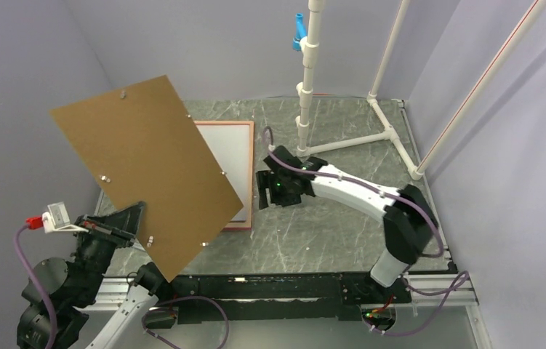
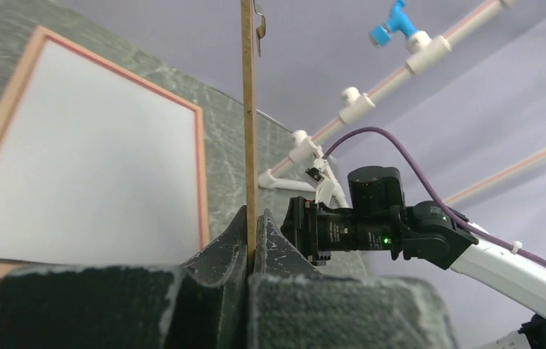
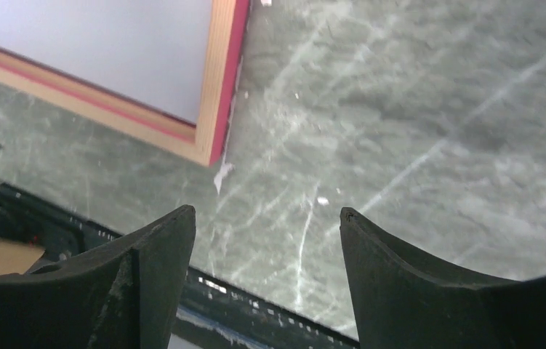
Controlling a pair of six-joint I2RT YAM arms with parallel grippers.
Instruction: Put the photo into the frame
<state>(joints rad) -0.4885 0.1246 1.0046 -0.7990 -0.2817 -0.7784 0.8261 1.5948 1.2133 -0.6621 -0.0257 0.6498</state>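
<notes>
The photo (image 2: 88,153) appeared to lie white back up inside the frame (image 3: 220,87), flat on the counter (image 1: 328,225), just to the left of the right gripper (image 3: 267,218) and ahead and to the right of the left gripper (image 2: 251,243). The left gripper was clenched on the near edge of the brown board (image 1: 139,167), which it held at a slant above the frame's near-left part. The step in hand was probably to lay that board over the photo. Done well, it would call for levelling the board first, squaring its edges to the frame's inner lip, then lowering one edge in ahead of the rest so the photo did not slide. The right gripper was released, with nothing between its jaws. It hovered low over bare counter beside the frame's right rim, where it could steady the frame. The left arm was folded back and raised, and the right arm reached forward, its wrist pointing down.
</notes>
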